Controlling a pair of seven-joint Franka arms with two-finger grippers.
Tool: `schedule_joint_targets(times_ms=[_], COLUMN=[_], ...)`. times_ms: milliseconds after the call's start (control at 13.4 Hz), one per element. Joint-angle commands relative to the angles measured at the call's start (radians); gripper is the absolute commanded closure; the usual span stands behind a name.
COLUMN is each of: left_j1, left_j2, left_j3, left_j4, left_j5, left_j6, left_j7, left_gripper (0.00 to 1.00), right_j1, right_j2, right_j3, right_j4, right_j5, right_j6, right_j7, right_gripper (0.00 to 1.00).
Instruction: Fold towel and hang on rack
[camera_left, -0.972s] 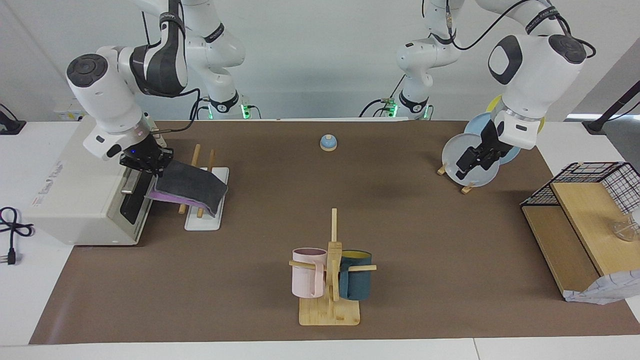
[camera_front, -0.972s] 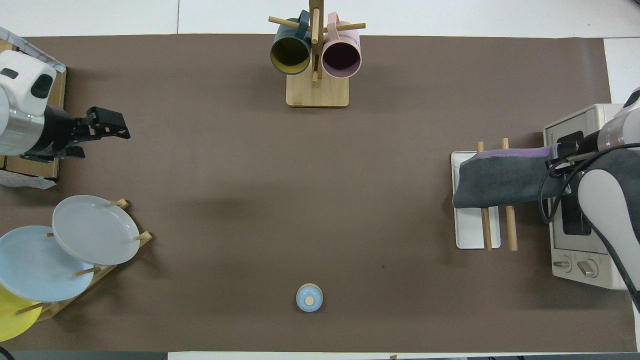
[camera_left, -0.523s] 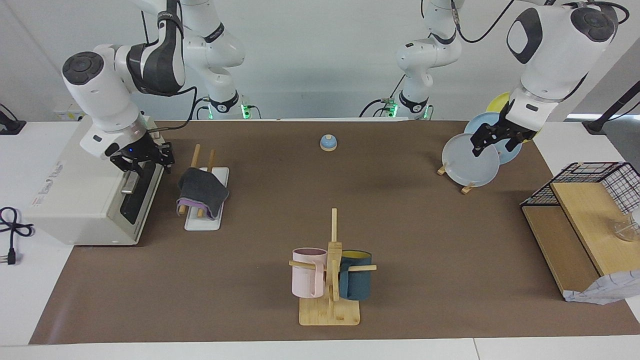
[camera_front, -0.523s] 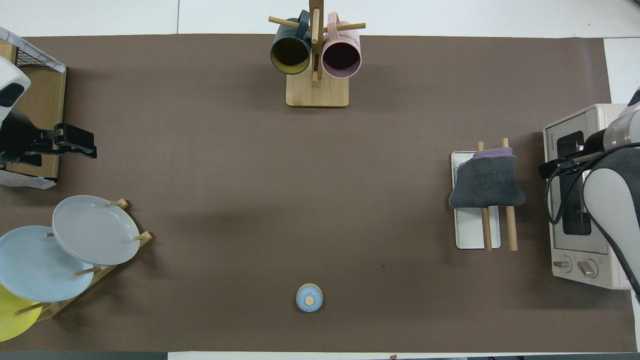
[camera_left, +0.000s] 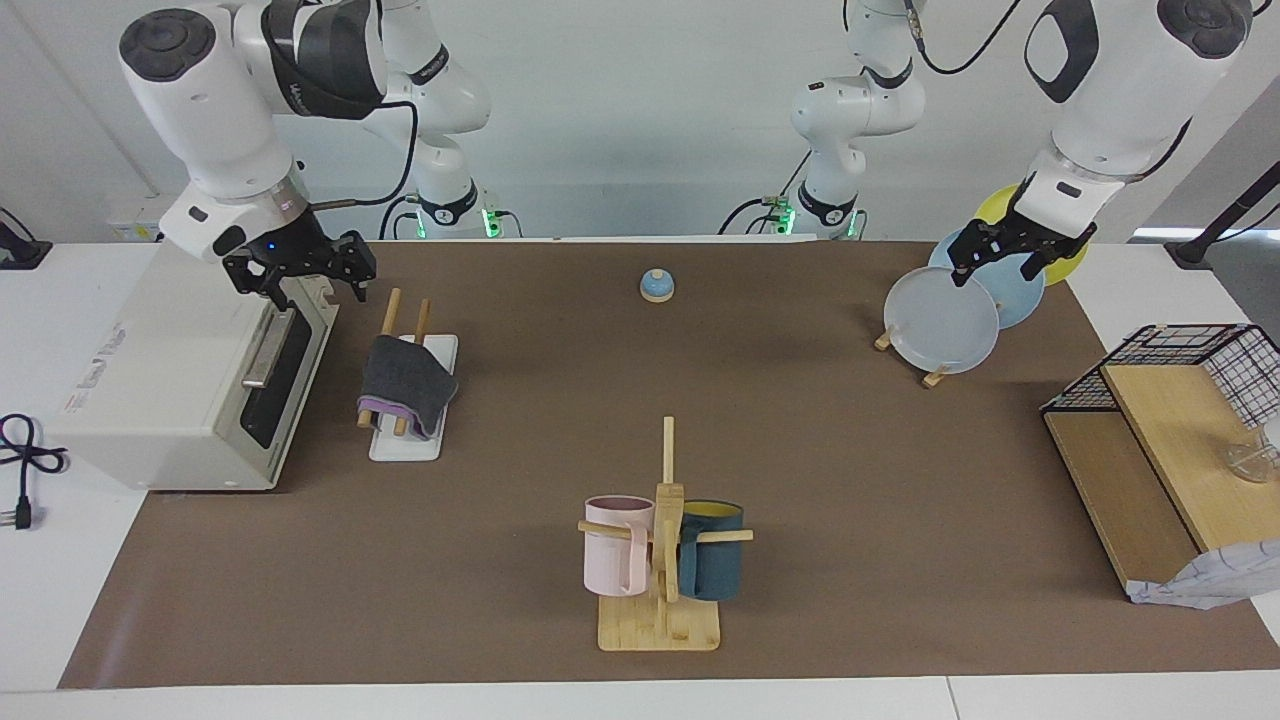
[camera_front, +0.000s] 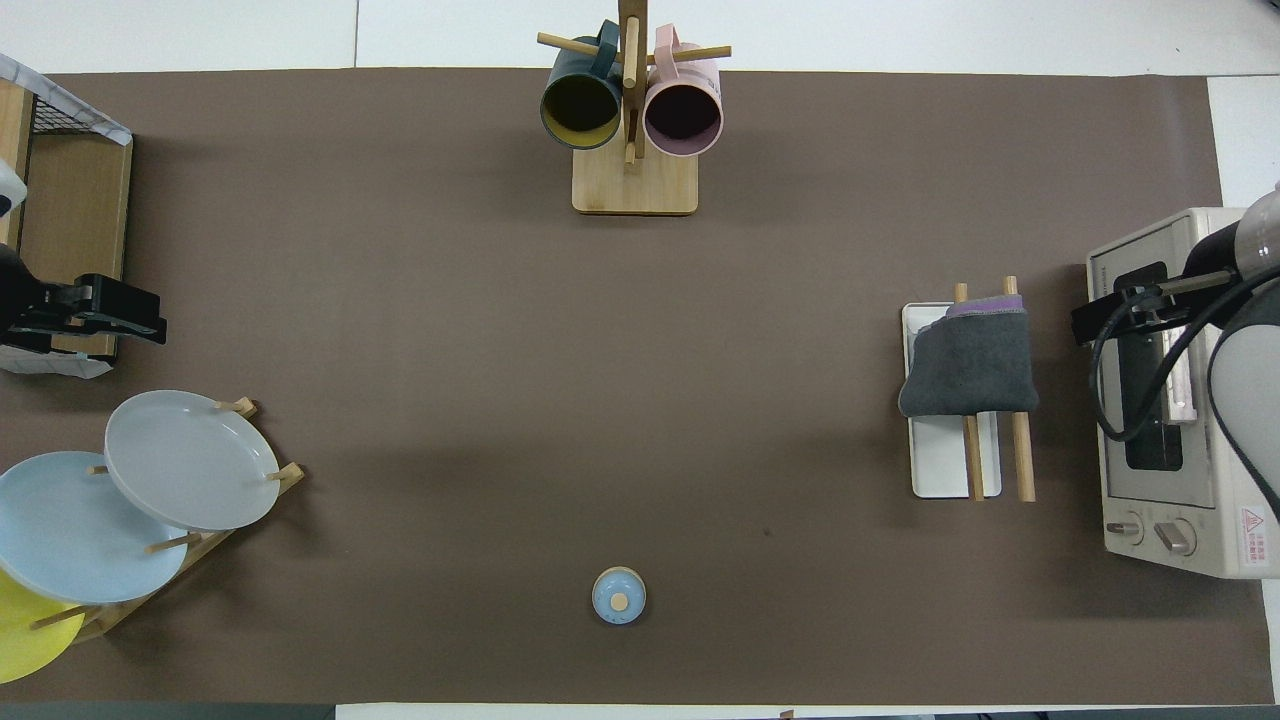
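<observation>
A: Towel (camera_left: 405, 377) — where is it in the facing view?
B: Left of centre, folded and draped over the two wooden rods of the rack (camera_left: 411, 430), dark grey face out, a purple edge showing low down. In the overhead view the same towel (camera_front: 970, 365) sits at the right, across the rack (camera_front: 940, 470).
A: Is anything holding it?
B: No. The right gripper (camera_left: 300, 272) hangs in the upper left of the facing view, over the front edge of the toaster oven (camera_left: 170, 390), apart from the towel. Its fingers stand wide with nothing between them.
A: And the other arm?
B: The left gripper (camera_left: 1003, 258) is in the upper right of that view, over the plates (camera_left: 942, 320) on their stand. Its fingers are spread wide too, and empty. In the overhead view it shows at the left edge (camera_front: 120, 310).
A: Anything else on the table (camera_left: 850, 480)?
B: A mug tree (camera_left: 662, 560) with two mugs low in the middle, and a small blue bell (camera_left: 656, 285) near the top centre.
</observation>
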Motion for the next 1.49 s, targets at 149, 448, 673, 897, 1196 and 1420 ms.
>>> schedule_joint_targets(times_ms=[149,448,673,897,1196,1420], left_j1=[-0.018,-0.013,-0.012,-0.012,-0.013,-0.012], left_j2=[-0.019,-0.022,-0.021,-0.022,-0.022,-0.022], left_j3=[0.021,0.021,0.014,0.018,0.019,0.019], left_j4=[-0.035,-0.043,-0.041,-0.041,-0.039,-0.039], left_j5=[-0.026,-0.026,-0.026,-0.026,-0.026,-0.026], left_j6=[0.084,0.089,0.08,0.072,0.074,0.085], left_j7=[0.022,0.025,0.025,0.022,0.022,0.018], left_gripper=[0.0,0.0,0.0,0.0,0.0,0.0], right_j1=[0.037,0.037,0.043,0.029,0.028,0.029], right_j2=[0.076,0.09,0.088,0.09,0.073,0.07], right_j3=[-0.008,-0.023,-0.026,-0.029,-0.029,-0.029], right_j4=[0.113,0.155,0.161,0.181,0.19,0.188], right_j5=[0.021,0.038,0.035,0.041,0.049,0.052], right_j6=[-0.076,-0.103,-0.123,-0.155,-0.163,-0.18], right_j7=[0.061,0.07,0.076,0.081,0.096,0.099], right_gripper=[0.0,0.0,0.0,0.0,0.0,0.0])
